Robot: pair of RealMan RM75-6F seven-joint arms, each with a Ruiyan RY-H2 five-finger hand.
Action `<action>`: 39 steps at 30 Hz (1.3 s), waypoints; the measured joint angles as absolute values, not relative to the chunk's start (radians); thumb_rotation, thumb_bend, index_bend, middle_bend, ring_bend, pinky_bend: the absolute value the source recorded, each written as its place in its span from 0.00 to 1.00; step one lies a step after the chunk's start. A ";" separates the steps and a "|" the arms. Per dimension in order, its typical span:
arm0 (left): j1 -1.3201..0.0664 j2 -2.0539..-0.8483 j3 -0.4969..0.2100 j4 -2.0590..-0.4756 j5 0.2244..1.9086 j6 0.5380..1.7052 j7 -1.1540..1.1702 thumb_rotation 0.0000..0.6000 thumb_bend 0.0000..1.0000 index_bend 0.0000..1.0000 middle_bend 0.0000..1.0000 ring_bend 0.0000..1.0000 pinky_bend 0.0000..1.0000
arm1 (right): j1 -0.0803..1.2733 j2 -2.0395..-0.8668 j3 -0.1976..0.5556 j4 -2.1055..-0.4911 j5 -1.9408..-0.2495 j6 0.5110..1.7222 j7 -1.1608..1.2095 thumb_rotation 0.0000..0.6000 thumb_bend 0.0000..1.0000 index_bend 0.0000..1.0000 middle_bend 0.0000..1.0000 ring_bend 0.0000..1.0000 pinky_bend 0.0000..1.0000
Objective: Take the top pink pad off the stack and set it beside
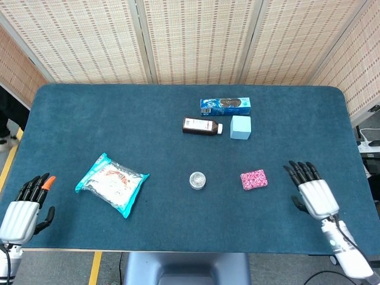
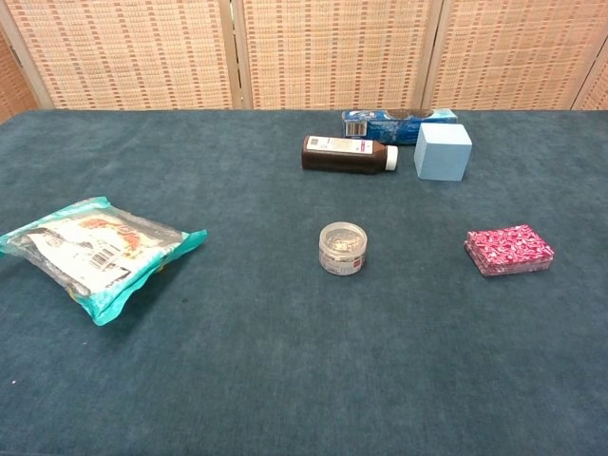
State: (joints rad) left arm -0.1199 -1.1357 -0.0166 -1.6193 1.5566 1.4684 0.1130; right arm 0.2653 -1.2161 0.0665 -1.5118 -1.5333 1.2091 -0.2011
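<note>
A small stack of pink patterned pads (image 1: 254,179) (image 2: 508,249) lies on the blue table right of centre. My right hand (image 1: 312,192) hovers over the table to the right of the stack, fingers spread and empty, a short gap from it. My left hand (image 1: 27,208) stays at the table's front left edge, fingers spread, holding nothing. Neither hand shows in the chest view.
A small clear round jar (image 1: 198,180) stands left of the stack. Further back are a brown bottle (image 1: 202,126) lying down, a light blue cube (image 1: 240,127) and a blue biscuit box (image 1: 225,106). A teal snack bag (image 1: 112,183) lies at the left.
</note>
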 measured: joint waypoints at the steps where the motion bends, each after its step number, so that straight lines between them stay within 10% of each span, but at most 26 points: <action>1: -0.121 -1.136 -0.016 -1.622 1.555 1.465 0.117 1.00 0.53 0.00 0.00 0.00 0.11 | 0.288 -1.234 0.070 -1.508 -1.529 1.183 -0.218 1.00 0.31 0.08 0.03 0.00 0.00; 39: -0.123 -1.129 -0.007 -1.628 1.557 1.458 0.119 1.00 0.53 0.00 0.00 0.00 0.11 | 0.501 -1.486 0.118 -1.350 -1.219 0.920 -0.435 1.00 0.31 0.21 0.12 0.00 0.00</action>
